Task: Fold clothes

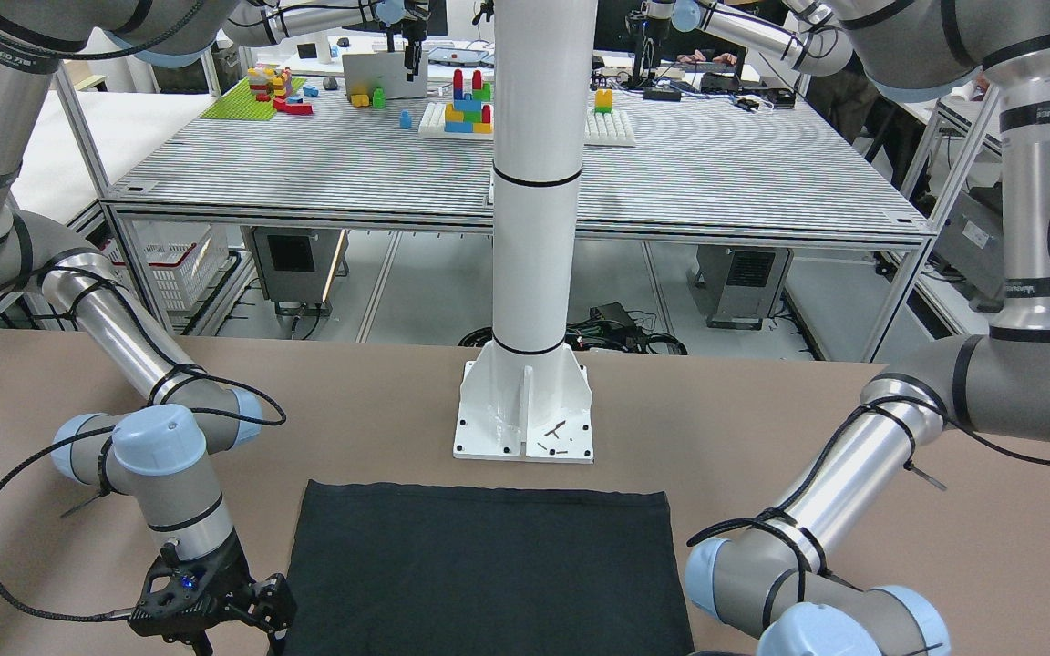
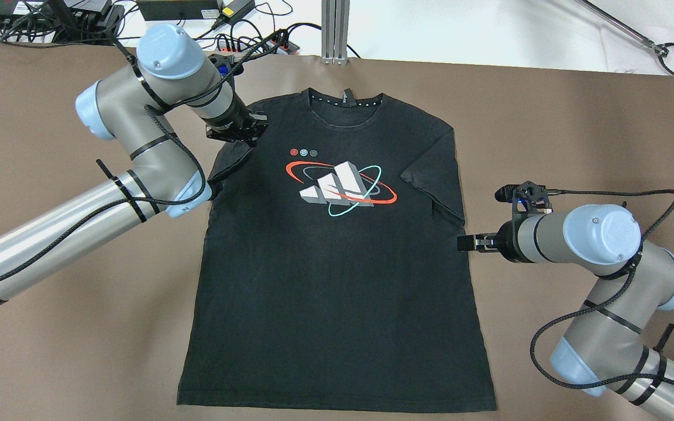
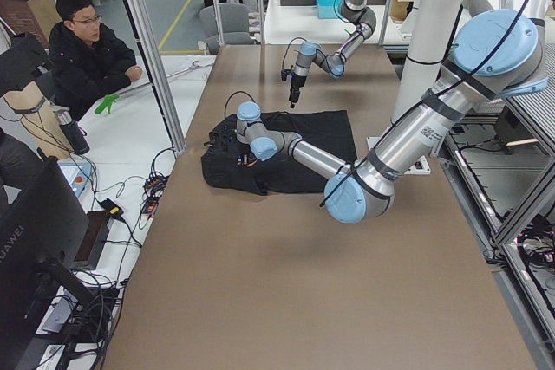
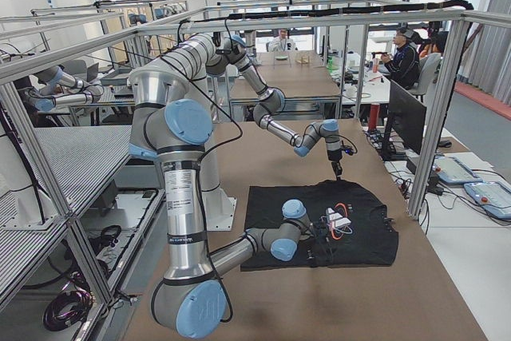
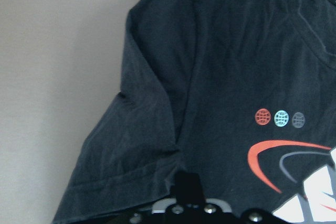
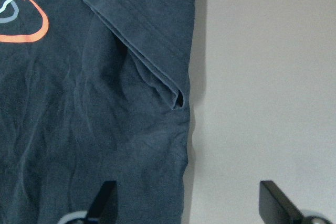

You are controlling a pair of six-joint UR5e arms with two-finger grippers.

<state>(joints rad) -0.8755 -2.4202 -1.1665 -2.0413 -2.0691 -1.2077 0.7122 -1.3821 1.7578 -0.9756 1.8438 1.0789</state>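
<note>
The clothes are one black T-shirt (image 2: 337,275) with a red, white and teal print, spread flat and face up on the brown table (image 2: 577,128). My left gripper (image 2: 250,133) hovers over the shirt's shoulder and sleeve on the overhead view's left. In the left wrist view its fingers (image 5: 189,187) meet at the frame's bottom, shut, with some fabric lifted. My right gripper (image 2: 464,242) sits low at the shirt's side edge, just below the other sleeve. The right wrist view shows it (image 6: 191,198) open, one finger over cloth and one over bare table.
The white pillar (image 1: 534,228) and its base plate stand just beyond the shirt's hem (image 1: 488,497). Cables and power strips (image 2: 243,41) lie along the table's far edge. A person (image 3: 87,49) sits beside the table. Bare table surrounds the shirt.
</note>
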